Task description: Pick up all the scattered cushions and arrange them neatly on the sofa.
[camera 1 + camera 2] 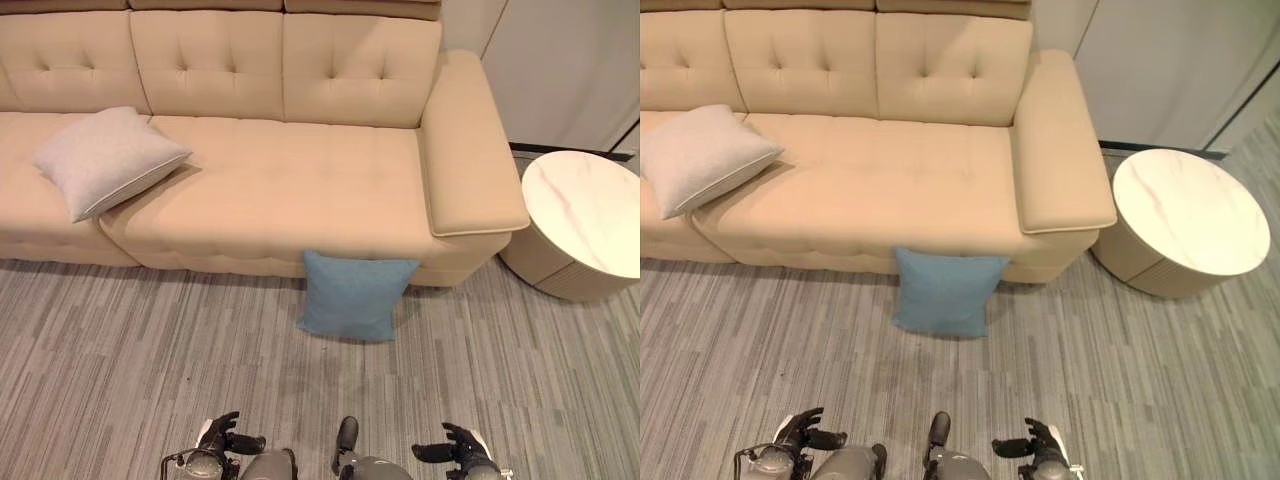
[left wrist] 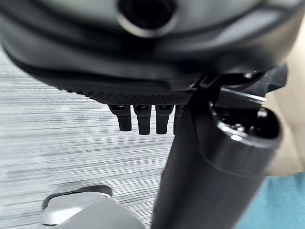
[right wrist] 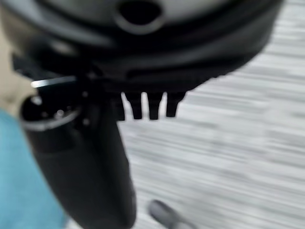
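Dark robot hand (image 1: 222, 437) on each silver-grey arm, white hand backs.

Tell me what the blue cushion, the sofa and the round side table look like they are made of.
Square blue cushion: woven fabric, matte, with a fine even texture.
Beige tufted sofa: smooth upholstery with button tufting and a soft sheen, probably leather or faux leather; the look cannot settle which.
Round white side table: the top looks like polished marble or a marble-look slab, going by its faint grey veins; the base is ribbed and beige.

Blue square cushion (image 1: 354, 296) on striped grey carpet (image 1: 120, 350), leaning against beige sofa (image 1: 290, 190) front; pale grey cushion (image 1: 108, 160) on seat, left; round white marble-top table (image 1: 585, 222) right of sofa
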Available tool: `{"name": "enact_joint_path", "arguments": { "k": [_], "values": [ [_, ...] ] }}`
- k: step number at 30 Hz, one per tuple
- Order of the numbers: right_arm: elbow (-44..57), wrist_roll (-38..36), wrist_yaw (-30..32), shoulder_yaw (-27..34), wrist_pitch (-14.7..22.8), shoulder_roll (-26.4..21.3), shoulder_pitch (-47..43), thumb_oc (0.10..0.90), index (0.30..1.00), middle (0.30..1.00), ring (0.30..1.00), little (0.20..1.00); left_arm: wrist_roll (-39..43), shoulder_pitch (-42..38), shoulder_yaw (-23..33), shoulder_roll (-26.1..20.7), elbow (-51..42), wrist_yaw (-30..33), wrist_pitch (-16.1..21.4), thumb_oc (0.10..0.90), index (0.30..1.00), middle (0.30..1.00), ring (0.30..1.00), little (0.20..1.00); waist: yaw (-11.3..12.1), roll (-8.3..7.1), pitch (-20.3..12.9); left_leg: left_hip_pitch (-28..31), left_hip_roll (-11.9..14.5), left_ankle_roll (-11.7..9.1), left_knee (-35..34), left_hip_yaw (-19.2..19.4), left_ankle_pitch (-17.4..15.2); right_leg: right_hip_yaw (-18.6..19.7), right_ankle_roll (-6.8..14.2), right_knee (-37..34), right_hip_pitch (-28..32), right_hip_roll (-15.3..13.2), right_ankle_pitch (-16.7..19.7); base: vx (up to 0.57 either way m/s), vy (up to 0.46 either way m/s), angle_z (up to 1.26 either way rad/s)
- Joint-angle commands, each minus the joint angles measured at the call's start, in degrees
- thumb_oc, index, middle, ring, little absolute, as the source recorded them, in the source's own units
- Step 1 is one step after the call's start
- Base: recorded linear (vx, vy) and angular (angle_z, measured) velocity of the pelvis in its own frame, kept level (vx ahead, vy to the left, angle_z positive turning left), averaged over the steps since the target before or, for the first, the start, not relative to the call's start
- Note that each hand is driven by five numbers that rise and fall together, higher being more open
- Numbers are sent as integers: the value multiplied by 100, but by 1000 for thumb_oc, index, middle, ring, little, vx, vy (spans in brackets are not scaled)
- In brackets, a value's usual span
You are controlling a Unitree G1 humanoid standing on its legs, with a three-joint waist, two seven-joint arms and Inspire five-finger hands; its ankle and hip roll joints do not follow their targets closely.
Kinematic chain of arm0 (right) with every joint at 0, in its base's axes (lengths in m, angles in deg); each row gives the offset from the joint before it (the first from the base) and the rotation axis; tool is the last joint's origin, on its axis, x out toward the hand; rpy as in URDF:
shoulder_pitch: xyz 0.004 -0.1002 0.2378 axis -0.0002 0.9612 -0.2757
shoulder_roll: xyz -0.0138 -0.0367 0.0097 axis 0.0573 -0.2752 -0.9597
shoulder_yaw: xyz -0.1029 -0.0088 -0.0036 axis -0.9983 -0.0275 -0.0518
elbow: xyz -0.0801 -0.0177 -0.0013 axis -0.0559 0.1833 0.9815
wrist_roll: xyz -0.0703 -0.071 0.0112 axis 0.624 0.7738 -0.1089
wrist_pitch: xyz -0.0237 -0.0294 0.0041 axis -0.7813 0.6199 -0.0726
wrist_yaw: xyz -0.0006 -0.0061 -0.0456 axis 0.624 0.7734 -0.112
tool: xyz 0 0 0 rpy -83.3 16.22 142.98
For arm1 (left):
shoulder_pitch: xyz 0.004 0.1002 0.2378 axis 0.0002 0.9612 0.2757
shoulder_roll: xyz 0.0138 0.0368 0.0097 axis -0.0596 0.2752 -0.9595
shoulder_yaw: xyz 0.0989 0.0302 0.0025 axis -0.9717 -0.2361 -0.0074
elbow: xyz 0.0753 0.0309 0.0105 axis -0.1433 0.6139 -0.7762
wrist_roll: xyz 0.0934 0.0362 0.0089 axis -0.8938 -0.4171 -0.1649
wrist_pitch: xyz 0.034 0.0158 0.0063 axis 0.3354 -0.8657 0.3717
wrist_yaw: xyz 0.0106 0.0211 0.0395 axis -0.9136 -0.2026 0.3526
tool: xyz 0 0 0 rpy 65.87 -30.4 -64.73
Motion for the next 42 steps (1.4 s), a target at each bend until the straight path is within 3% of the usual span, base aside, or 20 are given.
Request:
{"name": "enact_joint_path", "arguments": {
  "k": [1, 3, 6, 13, 16, 19, 22, 23, 26, 34, 38, 42],
  "values": [
    [35, -236, 146, 53, 37, -398, 286, 800, 900, 900, 900, 900, -17, 1, -269, 31, -99, -26, 78, 800, 900, 900, 900, 900, -106, 25, 15, -31, 32, 158, -1351, 263, 67, 365, 1006, 299, 287, -136, -588, 198, 24, 36],
    [35, -229, 140, 62, 33, -402, 313, 800, 900, 900, 900, 900, -43, 19, -266, 26, -95, -37, 71, 800, 900, 900, 900, 900, -99, 43, -8, 2, 28, 145, -1711, 316, 158, 356, 1025, 253, 338, -115, -608, 141, 36, 29],
    [-3, -206, 160, 46, -4, -383, 352, 800, 900, 900, 900, 900, -104, 63, -266, -7, -66, -45, 67, 800, 900, 900, 900, 900, -19, 108, -51, -333, 105, 32, -2292, 515, 717, 397, 1044, 132, 593, 40, -748, 225, 67, 10],
    [73, -82, 92, 18, -22, -198, 428, 800, 900, 900, 900, 900, -102, 271, -95, -90, -27, -82, 25, 800, 900, 900, 900, 900, 155, -17, -268, 139, 0, 242, -2417, 565, 441, 590, 1238, 595, 792, -130, -907, 227, 124, -45],
    [141, -20, 62, -2, -50, -176, 351, 800, 900, 900, 900, 900, -82, 283, -35, -160, -93, -95, 7, 800, 900, 900, 900, 900, 224, 3, -263, 411, -8, 407, -2417, 646, 237, 517, 1475, 1451, 488, -300, -785, 122, 114, -28],
    [285, -29, 57, -13, -42, -155, 249, 800, 900, 900, 900, 900, -29, 262, -16, -229, -128, -66, 21, 800, 900, 900, 900, 900, 150, 119, -188, 632, -10, 539, -2424, 623, 94, 498, 1627, 2237, -50, -493, -495, 113, 86, -26],
    [338, 2, 76, -10, -39, -173, 162, 800, 900, 900, 900, 900, -13, 250, 7, -246, -118, -54, 39, 800, 900, 900, 900, 900, 94, 216, -201, 923, 27, 526, -2589, 587, -2, 166, 1479, 1622, -213, -806, -503, 161, -49, 4],
    [351, 23, 84, -1, -50, -201, 121, 800, 900, 900, 900, 900, -23, 227, 13, -236, -86, -56, 39, 800, 900, 900, 900, 900, 63, 222, -177, 1029, 34, 493, -2600, 578, -54, 73, 1524, 1247, -278, -969, -314, 119, -106, -1],
    [349, 67, 79, -18, -73, -232, 66, 800, 900, 900, 900, 900, -33, 215, 43, -229, -11, -41, 55, 800, 900, 900, 900, 900, 53, 193, -159, 1117, 25, 434, -2570, 584, -110, -11, 1591, 962, -214, -1083, -176, 96, -139, 4],
    [377, -32, 93, 7, 38, -308, 139, 800, 900, 900, 900, 900, 44, 164, -20, -163, -29, -43, 90, 800, 900, 900, 900, 900, -64, 154, -218, 980, 337, 12, -2419, 474, 33, -107, 1370, 616, 68, -717, -379, 32, -205, 8],
    [440, -171, 144, 42, 93, -458, 121, 800, 900, 900, 900, 900, 139, -12, -145, -105, -162, -35, 109, 800, 900, 900, 900, 900, -121, 171, 14, 513, 709, -154, -1610, 561, 237, -295, 1152, 489, 219, -568, -524, -47, -175, 40],
    [491, -282, 142, 58, 114, -528, 110, 800, 900, 900, 900, 900, 173, -59, -213, -67, -183, -53, 106, 800, 900, 900, 900, 900, -95, 167, 64, 270, 491, -90, -1672, 331, 156, -228, 1110, 434, 274, -468, -602, 53, -56, 14]
  ]
}}
